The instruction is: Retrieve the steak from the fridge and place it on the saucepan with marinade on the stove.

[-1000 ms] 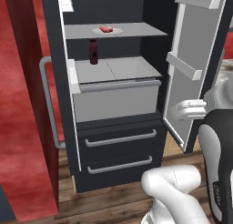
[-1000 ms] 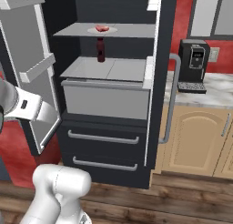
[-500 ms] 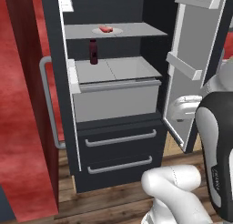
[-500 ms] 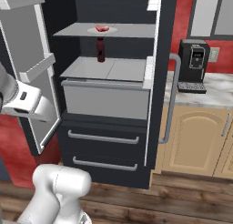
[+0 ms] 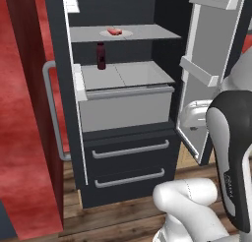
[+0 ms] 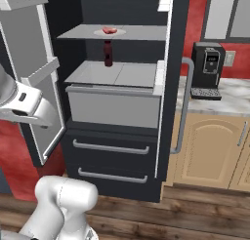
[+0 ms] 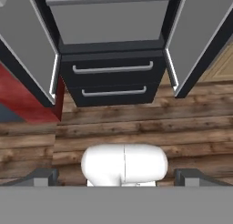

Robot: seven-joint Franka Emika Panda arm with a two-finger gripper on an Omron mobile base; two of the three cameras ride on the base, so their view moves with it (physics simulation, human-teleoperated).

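The fridge (image 5: 129, 160) stands with both doors open. On its upper shelf the steak (image 5: 114, 32) lies on a small pale plate, also seen in the right base view as the steak (image 6: 109, 30). My gripper (image 7: 117, 176) is open, its fingertips wide apart, and it points down at the fridge's two lower drawers (image 7: 111, 77) and the floor. The white hand (image 6: 25, 105) hangs low in front of the open door, well below and to the side of the steak. The saucepan, the marinade and the stove are out of view.
A dark red bottle (image 5: 101, 55) stands on the lid of the grey bin (image 5: 125, 108). The open door (image 5: 211, 64) with shelves flanks the hand. A coffee machine (image 6: 207, 68) sits on the counter over wooden cabinets (image 6: 210, 151). A red wall (image 5: 24, 137) is at the left.
The arm has folded: its dark forearm has swung up into the left base view, and the hand has shifted slightly beside the open door. The fridge's contents have not moved.
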